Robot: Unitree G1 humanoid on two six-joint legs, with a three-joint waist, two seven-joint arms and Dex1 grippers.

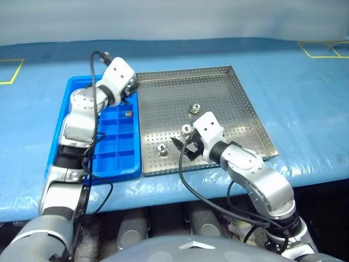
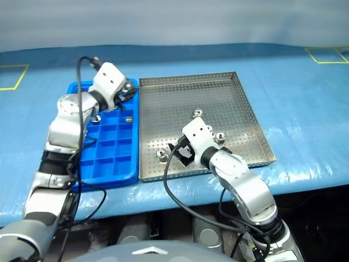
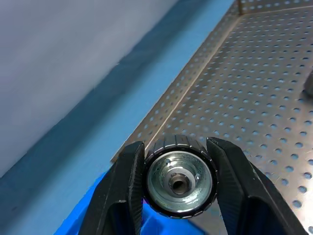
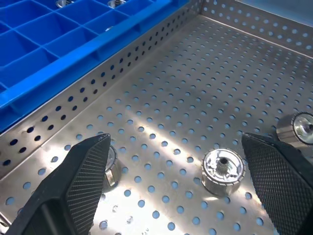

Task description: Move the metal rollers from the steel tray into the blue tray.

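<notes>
My left gripper is shut on a metal roller, a ribbed silver cylinder with a central hole. It hangs over the far right corner of the blue tray, beside the rim of the steel tray. My right gripper stands open low over the steel tray's front part, with nothing between its fingers. Loose rollers lie on the perforated floor: one mid-tray, two by my right wrist, one near the front left. In the right wrist view a roller sits between the open fingers.
The blue tray's compartments hold a few small rollers toward its far end. Both trays sit side by side on a blue-covered table, whose front edge runs just below them. Yellow tape marks lie at the far corners.
</notes>
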